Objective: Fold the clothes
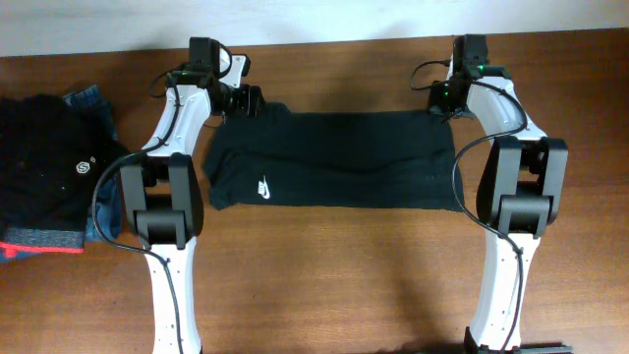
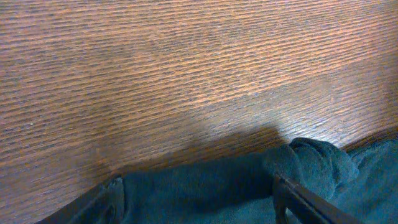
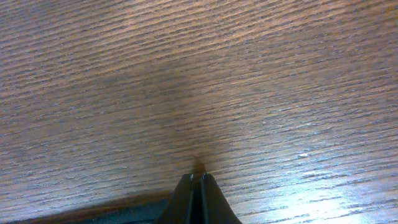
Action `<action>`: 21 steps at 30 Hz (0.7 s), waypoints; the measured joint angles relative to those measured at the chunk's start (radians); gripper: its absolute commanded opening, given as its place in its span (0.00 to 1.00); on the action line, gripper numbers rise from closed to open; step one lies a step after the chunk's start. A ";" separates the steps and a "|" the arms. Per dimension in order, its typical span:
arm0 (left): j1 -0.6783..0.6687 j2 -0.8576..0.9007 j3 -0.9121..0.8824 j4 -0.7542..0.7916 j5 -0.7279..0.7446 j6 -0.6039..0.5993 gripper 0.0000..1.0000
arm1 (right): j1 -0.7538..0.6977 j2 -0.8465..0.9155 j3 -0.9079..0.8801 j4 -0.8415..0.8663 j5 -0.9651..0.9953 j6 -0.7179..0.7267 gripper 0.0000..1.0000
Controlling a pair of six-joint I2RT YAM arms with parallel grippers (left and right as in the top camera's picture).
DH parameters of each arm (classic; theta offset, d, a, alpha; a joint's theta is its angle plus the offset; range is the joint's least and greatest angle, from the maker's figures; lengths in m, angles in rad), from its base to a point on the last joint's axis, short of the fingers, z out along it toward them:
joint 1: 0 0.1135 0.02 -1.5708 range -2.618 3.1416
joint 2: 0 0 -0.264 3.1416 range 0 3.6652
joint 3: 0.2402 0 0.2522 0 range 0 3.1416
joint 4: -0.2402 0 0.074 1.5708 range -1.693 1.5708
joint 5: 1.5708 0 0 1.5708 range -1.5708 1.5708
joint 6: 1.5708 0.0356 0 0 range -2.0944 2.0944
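Black tee (image 1: 334, 162); R tool (image 3: 200, 178) maybe pinching.

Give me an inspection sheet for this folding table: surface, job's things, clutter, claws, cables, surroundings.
Surface: brown wood-grain table.
Job's things: black shirt folded into a long strip, logo up.
Clutter: dark garment with round emblem lying over jeans, left end.
Claws: left claw open astride the shirt's edge; right claw shut at its far right corner, grip unclear.
Cables: black cable looped beside each arm.
Surroundings: pale strip beyond the far edge.
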 measured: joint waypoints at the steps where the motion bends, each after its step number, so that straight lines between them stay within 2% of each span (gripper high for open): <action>1: 0.000 0.000 0.000 0.000 0.002 0.000 0.83 | 0.000 0.000 0.000 0.000 0.000 0.000 0.04; 21: -0.005 0.009 0.014 0.000 -0.018 0.000 0.83 | 0.000 0.000 0.000 -0.007 0.000 0.000 0.04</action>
